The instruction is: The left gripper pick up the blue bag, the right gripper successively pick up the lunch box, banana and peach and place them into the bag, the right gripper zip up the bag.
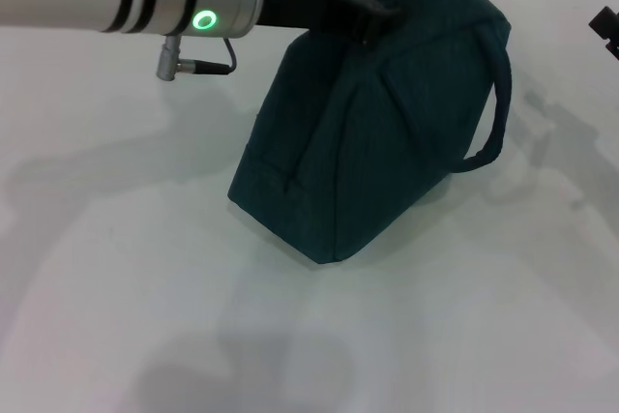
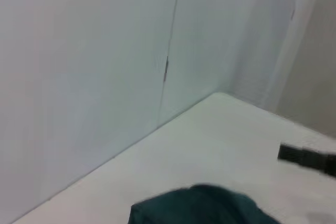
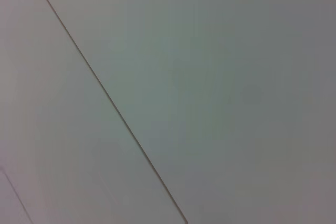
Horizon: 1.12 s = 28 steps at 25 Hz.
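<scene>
The blue bag (image 1: 377, 132) stands tilted on the white table (image 1: 116, 268), closed, with one loop handle (image 1: 495, 123) hanging on its right side. My left gripper (image 1: 375, 13) reaches in from the upper left and is shut on the bag's top edge, holding it up. The bag's top also shows in the left wrist view (image 2: 205, 205). Only a black tip of my right gripper (image 1: 607, 28) shows at the far right edge, away from the bag; it also shows in the left wrist view (image 2: 307, 158). The lunch box, banana and peach are out of view.
The left arm's silver tube with the green ring light (image 1: 204, 19) crosses the top left, with a cable plug (image 1: 193, 65) below it. A white wall (image 2: 105, 51) stands behind the table. The right wrist view shows only a white panel with a seam (image 3: 105, 93).
</scene>
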### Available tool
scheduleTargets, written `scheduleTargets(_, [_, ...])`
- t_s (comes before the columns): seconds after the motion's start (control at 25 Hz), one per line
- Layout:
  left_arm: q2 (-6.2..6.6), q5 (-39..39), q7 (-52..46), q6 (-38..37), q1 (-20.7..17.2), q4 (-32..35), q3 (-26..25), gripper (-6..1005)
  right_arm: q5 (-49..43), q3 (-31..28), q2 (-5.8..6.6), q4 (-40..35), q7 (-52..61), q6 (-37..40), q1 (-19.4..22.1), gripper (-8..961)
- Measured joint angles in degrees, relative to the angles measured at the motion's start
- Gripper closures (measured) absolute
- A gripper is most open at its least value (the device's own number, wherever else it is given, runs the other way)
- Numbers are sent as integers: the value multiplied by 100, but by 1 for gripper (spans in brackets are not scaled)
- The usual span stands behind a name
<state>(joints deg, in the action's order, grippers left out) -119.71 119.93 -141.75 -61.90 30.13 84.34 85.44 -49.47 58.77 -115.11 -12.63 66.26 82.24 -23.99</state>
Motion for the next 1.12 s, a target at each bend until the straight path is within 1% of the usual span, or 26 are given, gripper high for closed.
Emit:
scheduleTargets(0.08, [0,-266,185,44,-89,-9,-76,922,-3,6,13,-1,-1,39,25,649])
scheduleTargets(0.16, [2,-602,418,84,-204,2,-143,808,-16,7,29,-5,-20,112,56,606])
scheduleTargets(0.24, [7,-889,623,96,-333,35,-241,706,-27,3,46,-9,-57,212,74,511])
scheduleTargets(0.36, [17,-1390,983,27,-579,64,-505,570,-34,-2,108,-19,-88,408,102,369])
scheduleTargets(0.44, [23,-1662,1208,-114,-704,66,-663,484,-40,11,167,-91,-96,638,160,140])
scheduleTargets(0.48, [23,-1824,1426,-294,-792,68,-787,443,-68,39,209,-212,-119,855,246,130])
scheduleTargets(0.6, [17,-2260,2077,-760,-1100,70,-1047,319,-302,86,271,-645,-169,1365,450,98])
scheduleTargets(0.72, [24,-2679,2918,-1307,-1632,57,-1316,266,-930,82,338,-1289,-185,1961,691,77])
scheduleTargets(0.8, [25,-2777,3337,-1592,-1957,-13,-1424,231,-1360,61,370,-1591,-187,2233,773,77])
scheduleTargets(0.88, [23,-2842,3816,-1872,-2257,-148,-1479,195,-1978,40,396,-1863,-208,2473,848,77])
scheduleTargets(0.96, [20,-3008,4528,-2194,-2544,-441,-1502,160,-2473,29,393,-1964,-306,2562,912,77])
scheduleTargets(1.04, [17,-3161,5187,-2429,-2746,-778,-1508,125,-2756,19,381,-1969,-476,2573,978,77])
scheduleTargets(1.08, [9,-3248,5740,-2582,-2889,-1117,-1512,107,-2888,15,366,-1946,-604,2548,1028,77])
scheduleTargets(1.12, [6,-3258,5894,-2610,-2929,-1269,-1512,108,-3006,14,342,-1903,-730,2492,1082,77])
